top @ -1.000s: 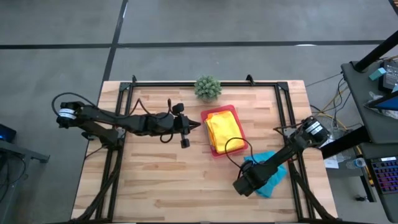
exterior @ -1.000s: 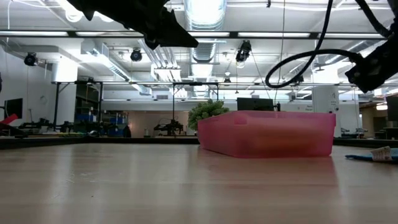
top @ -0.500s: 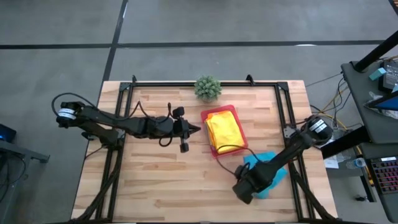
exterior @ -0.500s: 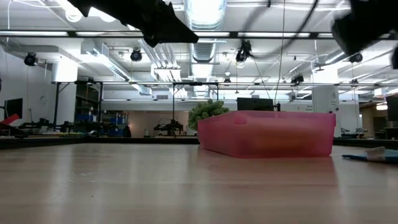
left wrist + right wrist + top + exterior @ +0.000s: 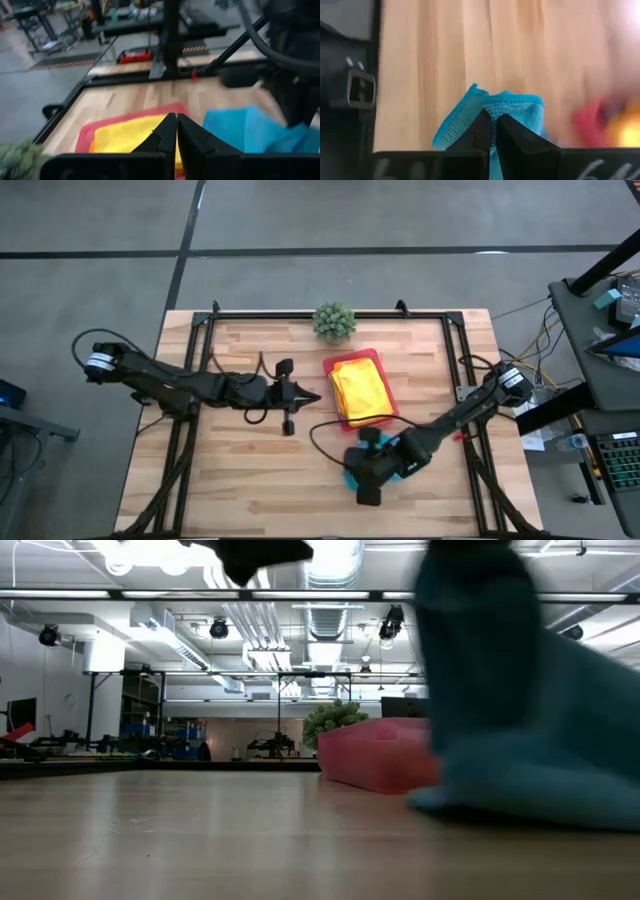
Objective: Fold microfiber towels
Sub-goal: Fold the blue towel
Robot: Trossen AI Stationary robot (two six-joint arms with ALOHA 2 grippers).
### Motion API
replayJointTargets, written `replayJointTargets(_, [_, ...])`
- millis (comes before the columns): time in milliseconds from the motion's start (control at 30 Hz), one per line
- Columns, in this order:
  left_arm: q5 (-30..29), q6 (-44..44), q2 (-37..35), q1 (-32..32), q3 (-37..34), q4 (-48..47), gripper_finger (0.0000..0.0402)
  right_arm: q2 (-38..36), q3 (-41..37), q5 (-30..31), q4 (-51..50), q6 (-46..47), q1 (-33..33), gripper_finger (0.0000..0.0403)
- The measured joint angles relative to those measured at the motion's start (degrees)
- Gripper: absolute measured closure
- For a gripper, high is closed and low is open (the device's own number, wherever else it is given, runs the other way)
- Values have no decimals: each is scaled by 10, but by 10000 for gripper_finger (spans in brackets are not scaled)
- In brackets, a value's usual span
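Overhead, the right gripper (image 5: 365, 470) sits low over the near-centre of the table (image 5: 230, 490), its 2 fingers pinched tight on the turquoise blue towel (image 5: 385, 465), which bunches under the arm just near of the pink tray (image 5: 352, 363). The yellow towel (image 5: 360, 388) lies folded in that tray, its edges inside the rim. The left gripper (image 5: 308, 396) hangs just left of the tray, fingers closed on nothing. The potted plant (image 5: 334, 320) stands at the far edge. Bare wood lies open along the whole near-left of the table.

Level with the tabletop, the turquoise blue towel (image 5: 520, 740) fills the right side, draped down with its lower edge touching the wood and hiding about the right half of the tray (image 5: 375, 752). To the left the wood runs clear.

From the left wrist, the 2 fingers (image 5: 165, 134) meet tip to tip, with the yellow towel (image 5: 125, 137) beyond them and the blue one (image 5: 240, 130) beside it.

From the right wrist, the fingers (image 5: 482, 131) clamp a folded edge of blue cloth (image 5: 495, 112) above bare wood.
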Motion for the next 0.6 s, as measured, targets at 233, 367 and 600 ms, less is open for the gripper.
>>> replayJointTargets(233, [9,0,-63,-60,0,-27,402,0,6,55,239,-246,-54,394])
replayJointTargets(367, [10,-5,-85,-101,-1,-70,402,5,-13,57,369,-321,-92,394])
replayJointTargets(600, [-24,-72,-125,-146,-1,-194,402,28,-67,54,536,-338,-153,394])
